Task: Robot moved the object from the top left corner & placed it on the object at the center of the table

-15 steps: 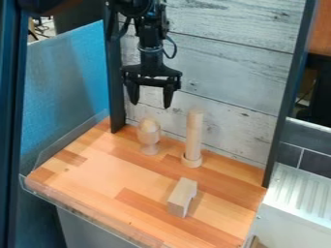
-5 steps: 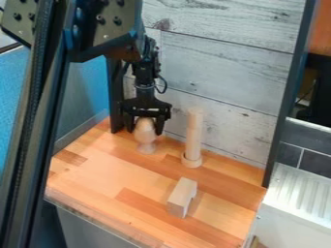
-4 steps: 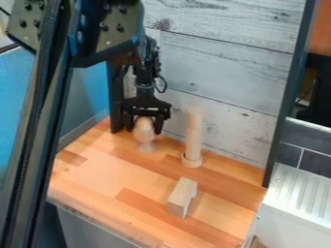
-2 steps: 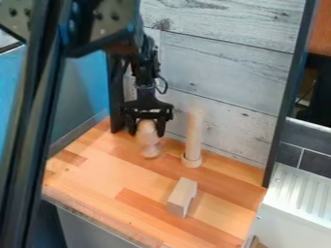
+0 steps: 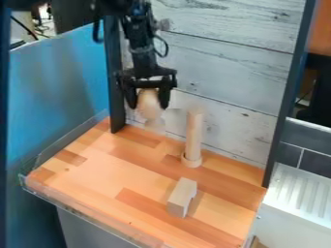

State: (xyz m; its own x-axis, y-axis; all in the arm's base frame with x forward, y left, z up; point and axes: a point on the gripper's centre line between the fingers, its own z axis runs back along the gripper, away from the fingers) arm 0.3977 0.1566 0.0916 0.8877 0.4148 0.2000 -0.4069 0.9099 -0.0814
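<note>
Gripper [image 5: 148, 107] grasping wooden piece [image 5: 149, 101] | raised near table's [image 5: 97, 169] back edge | gap before upright peg [image 5: 194, 133]

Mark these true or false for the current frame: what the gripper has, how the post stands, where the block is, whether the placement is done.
1. The gripper has the egg-shaped piece up off the table. True.
2. The notched block sits nearer the camera than the post. True.
3. The post lies on its side. False: it stands upright.
4. A ring goes around the foot of the post. True.
5. The egg-shaped piece rests on top of the notched block. False: it is in the gripper, well away from the block.
</note>
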